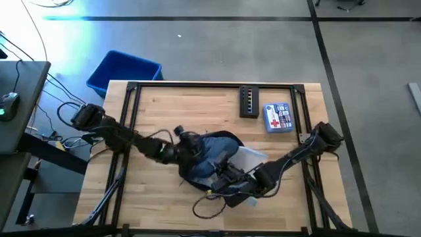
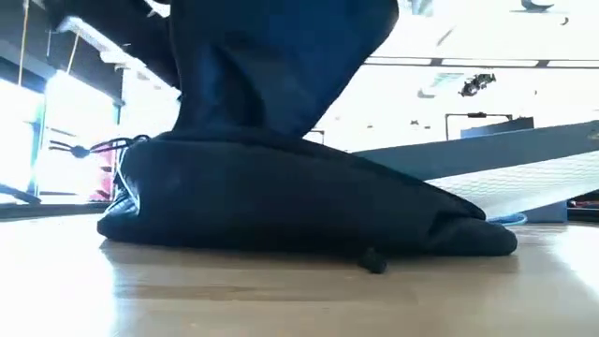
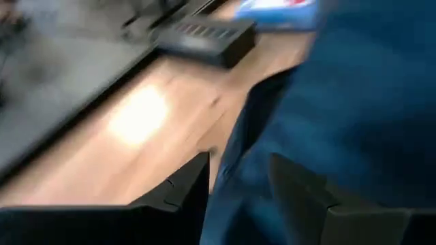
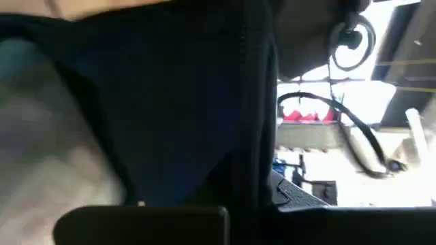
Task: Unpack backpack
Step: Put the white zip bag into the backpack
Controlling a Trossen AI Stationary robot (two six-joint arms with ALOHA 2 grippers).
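The dark navy backpack (image 1: 212, 157) lies in the middle of the table, its bottom flat on the wood (image 2: 299, 206). One part of its fabric (image 2: 281, 65) is drawn up out of the top of the low view. My left gripper (image 1: 191, 141) is at the backpack's far left part, open at the blue fabric (image 3: 238, 197). My right gripper (image 1: 227, 174) is at the backpack's near right side, and dark fabric (image 4: 170, 102) fills its wrist view. A pale pouch (image 1: 251, 158) sticks out at the backpack's right. My left gripper has an edge of the backpack's blue fabric (image 3: 235, 163) between its two fingers (image 3: 194, 187). One layer or several, I cannot tell. The rest of the backpack stays on the table.
A black box (image 1: 248, 101) and a blue first-aid pack (image 1: 277, 117) lie at the table's far right. A bright blue bin (image 1: 123, 71) stands beyond the far left corner. A black cord (image 1: 209, 205) loops near the front edge. Bare wood shows at the near left.
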